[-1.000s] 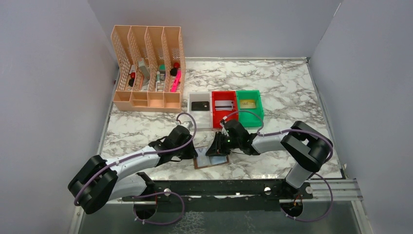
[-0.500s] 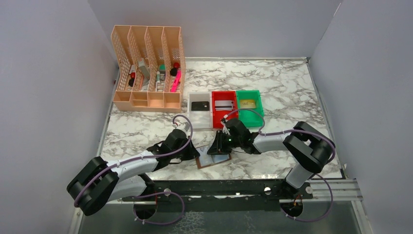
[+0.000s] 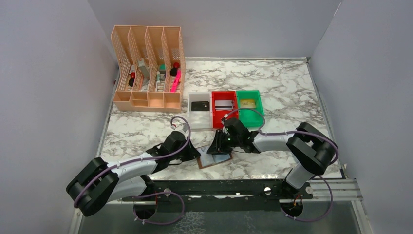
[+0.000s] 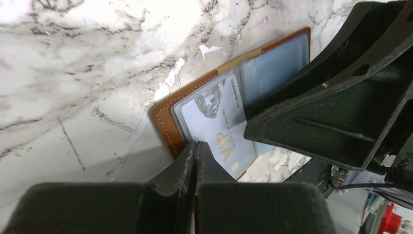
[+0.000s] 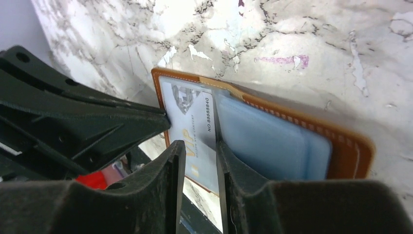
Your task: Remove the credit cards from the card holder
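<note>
marble-patterned surface (image 3: 292, 92), and from above the card holder (image 3: 215, 160) is only a small brown-edged rectangle lying open near the front edge, half hidden under the two arm tips. its long axis runs roughly left to right, the right end tilted a little away from the arms. only that view shows the rest: a white bin (image 3: 199, 119) holding a black card (image 3: 200, 106), a red bin (image 3: 217, 113) with a silvery card (image 3: 223, 104), a green bin (image 3: 259, 102) with a gold card (image 3: 248, 103), all behind the holder, and a peach desk organiser (image 3: 147, 68) at the far left.

the wrist views give what the top one cannot. inside, the holder has pale blue-grey pockets in a stitched tan border. a silvery-white card (image 5: 192, 122) sits on one panel, its long side lying across the holder's length. gold letters on it read "vip", a diamond drawing sits at one end, and a number along the edge starts "no 8888"; the fine line beside it is too small to read.

the left end effector (image 4: 196, 146) is closed tight, its tips down at the holder's edge by the card's "vip" end. the right end effector (image 5: 198, 146) has its jaws parted a little, standing over that card with the gold letters showing in the gap; i cannot tell if they touch it.
</note>
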Robot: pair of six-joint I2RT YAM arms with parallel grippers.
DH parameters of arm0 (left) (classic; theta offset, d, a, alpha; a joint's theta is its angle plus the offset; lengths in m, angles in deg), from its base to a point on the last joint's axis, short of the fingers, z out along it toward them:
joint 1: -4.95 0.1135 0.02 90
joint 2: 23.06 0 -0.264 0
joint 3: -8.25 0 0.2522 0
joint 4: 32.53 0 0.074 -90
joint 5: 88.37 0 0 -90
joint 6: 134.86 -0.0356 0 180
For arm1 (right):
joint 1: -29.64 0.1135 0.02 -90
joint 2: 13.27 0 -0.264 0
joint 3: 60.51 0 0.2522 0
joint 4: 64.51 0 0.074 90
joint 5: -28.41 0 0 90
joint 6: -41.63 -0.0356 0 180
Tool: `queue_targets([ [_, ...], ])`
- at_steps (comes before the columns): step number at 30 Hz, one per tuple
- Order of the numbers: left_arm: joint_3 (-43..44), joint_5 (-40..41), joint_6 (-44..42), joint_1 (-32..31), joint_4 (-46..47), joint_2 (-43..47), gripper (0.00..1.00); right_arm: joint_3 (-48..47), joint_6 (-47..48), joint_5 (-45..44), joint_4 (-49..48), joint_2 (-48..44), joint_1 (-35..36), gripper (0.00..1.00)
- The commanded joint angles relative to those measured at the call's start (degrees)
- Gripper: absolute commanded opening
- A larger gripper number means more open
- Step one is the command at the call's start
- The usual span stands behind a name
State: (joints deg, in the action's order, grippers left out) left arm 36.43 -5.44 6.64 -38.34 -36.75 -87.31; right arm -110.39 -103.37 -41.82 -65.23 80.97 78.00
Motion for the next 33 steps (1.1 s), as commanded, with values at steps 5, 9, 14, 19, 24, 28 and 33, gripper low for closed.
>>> queue_targets([
  [5,-2.4,-0.4,2.6,-1.1,0.5,1.4,0.0,-3.2,2.7,-12.5,15.4,-1.6,3.2,0.36],
  [9,-2.4,-1.0,2.8,-1.1,1.2,0.4,0.0,-4.1,3.4,-14.1,16.3,-1.0,4.8,0.36],
  [14,-3.2,-1.3,3.6,-1.1,2.9,-0.4,0.0,-4.0,4.1,-5.9,9.8,0.8,5.4,0.32],
  [19,-4.3,-1.3,4.8,-1.3,4.5,-0.3,0.0,-2.9,1.2,1.8,-0.7,0.3,5.3,0.23],
  [24,-4.9,-1.1,5.2,-1.6,5.1,0.2,0.0,-3.5,-0.8,5.8,-6.9,0.6,5.3,0.09],
  [28,-6.0,-0.3,5.8,-1.6,5.1,1.8,0.0,-2.8,-1.7,6.2,-8.4,-1.0,4.9,0.01],
  [33,-6.8,1.0,6.2,-1.6,3.8,4.3,0.0,-0.3,-3.8,7.4,-11.3,-3.3,3.6,0.01],
])
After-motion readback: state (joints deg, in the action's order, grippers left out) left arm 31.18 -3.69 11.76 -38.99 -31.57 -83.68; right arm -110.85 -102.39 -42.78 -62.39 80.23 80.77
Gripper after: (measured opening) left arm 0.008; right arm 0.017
